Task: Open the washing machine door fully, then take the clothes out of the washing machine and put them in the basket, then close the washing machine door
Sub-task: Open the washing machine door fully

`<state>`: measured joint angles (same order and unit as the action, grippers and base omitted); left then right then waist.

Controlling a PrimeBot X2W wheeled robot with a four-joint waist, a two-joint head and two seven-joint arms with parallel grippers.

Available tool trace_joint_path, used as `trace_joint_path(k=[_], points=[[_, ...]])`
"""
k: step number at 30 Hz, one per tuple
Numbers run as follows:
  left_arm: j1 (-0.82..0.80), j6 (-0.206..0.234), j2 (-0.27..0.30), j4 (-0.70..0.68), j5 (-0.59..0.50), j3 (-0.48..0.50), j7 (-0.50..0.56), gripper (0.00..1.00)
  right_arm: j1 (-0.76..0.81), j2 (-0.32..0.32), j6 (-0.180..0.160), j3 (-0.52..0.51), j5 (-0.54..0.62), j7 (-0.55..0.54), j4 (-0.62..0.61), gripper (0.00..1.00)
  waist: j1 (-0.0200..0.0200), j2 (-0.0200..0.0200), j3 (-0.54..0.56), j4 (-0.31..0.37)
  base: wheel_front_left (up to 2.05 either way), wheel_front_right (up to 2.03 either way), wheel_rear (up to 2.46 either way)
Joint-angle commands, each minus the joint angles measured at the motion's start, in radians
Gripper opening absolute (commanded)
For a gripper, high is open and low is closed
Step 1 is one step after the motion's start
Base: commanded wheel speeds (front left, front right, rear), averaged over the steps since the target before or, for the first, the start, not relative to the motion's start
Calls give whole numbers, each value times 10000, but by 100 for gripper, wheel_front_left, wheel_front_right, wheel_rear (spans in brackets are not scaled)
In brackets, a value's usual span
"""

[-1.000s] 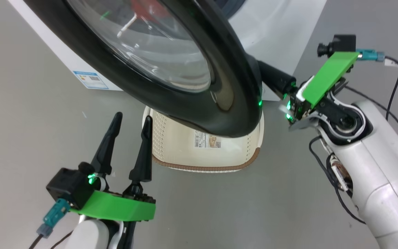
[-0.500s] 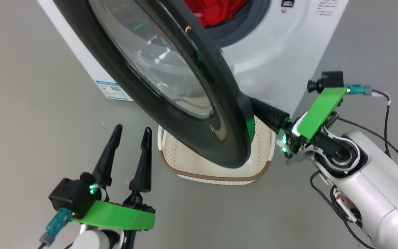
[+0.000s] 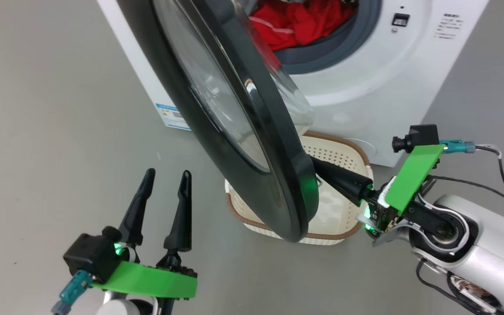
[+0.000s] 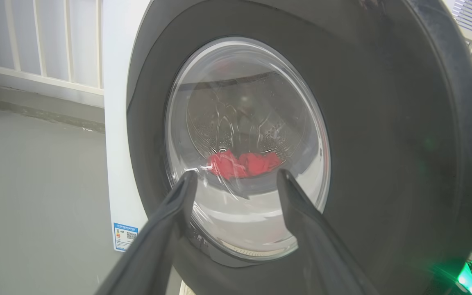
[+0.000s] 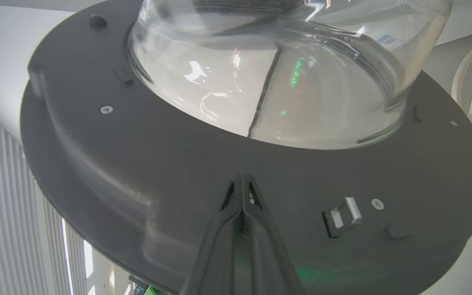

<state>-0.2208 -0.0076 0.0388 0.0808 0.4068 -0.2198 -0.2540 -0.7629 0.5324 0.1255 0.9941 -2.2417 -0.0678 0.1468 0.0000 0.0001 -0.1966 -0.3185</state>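
Note:
The washing machine (image 3: 365, 83) stands at the top of the head view with its door (image 3: 239, 131) swung out, nearly edge-on to me. Red clothes (image 3: 298, 22) lie in the drum and show through the door glass (image 4: 244, 164). The basket (image 3: 348, 146) sits on the floor below the door. My right gripper (image 3: 318, 166) is shut, empty, its tips (image 5: 242, 178) pressed against the door's black inner rim (image 5: 137, 164) below the glass bowl (image 5: 281, 73). My left gripper (image 3: 167, 175) stands open and empty left of the door, facing its outer face (image 4: 236, 178).
Grey floor (image 3: 50, 131) lies all around. A blue label (image 3: 172, 117) marks the machine's side. The metal latch (image 5: 344, 211) sits on the door's inner rim, right of my right fingertips. A basket handle (image 5: 463, 82) shows at that view's right edge. A white railing (image 4: 39, 41) stands behind the machine.
The head camera has shifted, bringing the drum and clothes into view. The door has swung further open with my shut right gripper against its inner face. The left gripper has moved and turned a little, still open.

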Motion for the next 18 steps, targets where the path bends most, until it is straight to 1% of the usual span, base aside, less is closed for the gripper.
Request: trace_joint_path(k=[1,5,9,14,18], points=[[-23,77,114,-289,67,281,-78,100,-110,14,52,97,-146,114,-391,0,0,-1,30,-173,0,0,0],[-3,123,114,-337,144,257,-78,100,-802,740,52,1325,-1010,1021,-1300,0,0,-1,14,-445,0,0,0],[11,138,114,-343,209,231,-78,100,-1536,1223,52,2320,-1700,1781,-2051,0,0,-1,5,-685,0,0,0],[36,174,114,-341,270,192,-78,100,-2057,1551,52,2786,-2172,2286,-2586,0,0,-1,33,-929,0,0,0],[61,182,114,-340,297,160,-78,100,-1999,1653,52,2852,-2253,2253,-2707,0,0,-1,60,-1087,0,0,0]])
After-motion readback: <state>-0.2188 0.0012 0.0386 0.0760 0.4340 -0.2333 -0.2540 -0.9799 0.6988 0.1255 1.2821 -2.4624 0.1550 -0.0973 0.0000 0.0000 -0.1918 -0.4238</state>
